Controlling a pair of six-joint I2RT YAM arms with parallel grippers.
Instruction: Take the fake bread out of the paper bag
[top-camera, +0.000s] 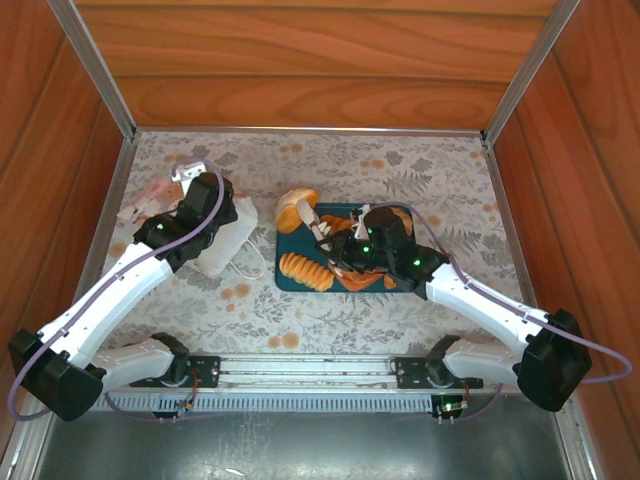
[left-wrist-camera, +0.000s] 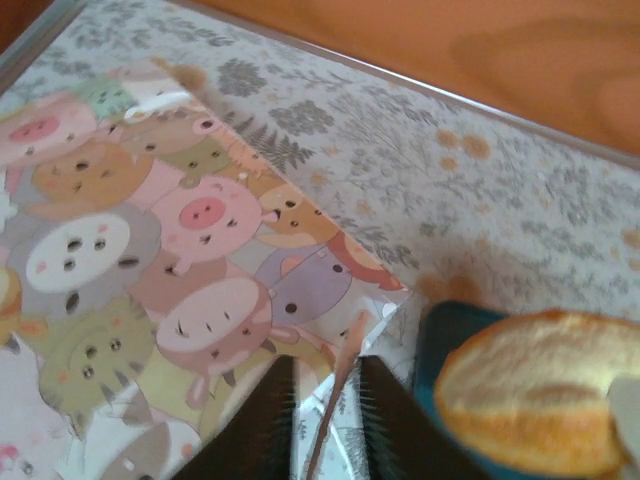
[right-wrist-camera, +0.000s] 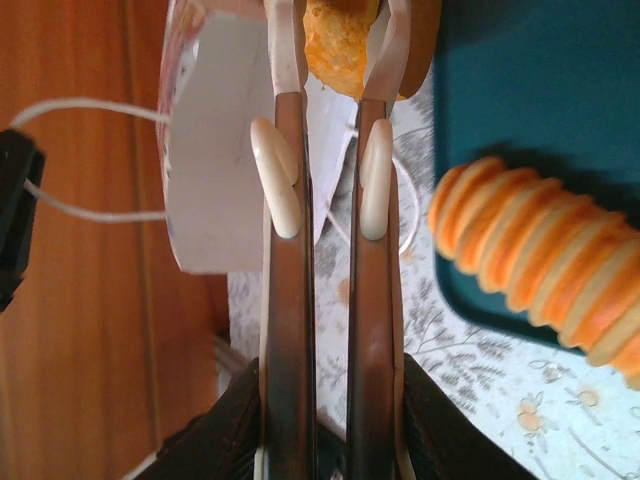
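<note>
From above, we take the teal tray (top-camera: 298, 243) on the flowered cloth (top-camera: 400, 160) as our mark. The paper bag (top-camera: 225, 255) lies on its side just left of the tray. The left gripper (top-camera: 225, 205) hangs over the bag's end nearest the tray. An oval bun (top-camera: 295, 205) of the fake bread sits at the tray's far left corner, overlapping its edge. The right gripper (top-camera: 312, 218) reaches it from over the tray's middle. A ridged roll (top-camera: 305, 270) lies along the tray's near left side. More golden pieces (top-camera: 362, 282) show at the tray's near edge under the right arm, though how many we cannot tell. In the left wrist view, the bag's printed face of cartoon animals spreads left of the tray's corner, with the bun on that corner. The two dark fingers (left-wrist-camera: 270, 420) stand a little apart. The bag's thin edge rises between them without being pinched, as far as this blurred view lets us judge. In the right wrist view, the long pale fingers (right-wrist-camera: 285, 300) run nearly parallel. Their tips are clamped on the orange bun beyond the tray's left edge. The bag's white side and a cord handle (right-wrist-camera: 90, 110) lie further left. The ridged roll rests on the tray, to the right of the fingers.
</note>
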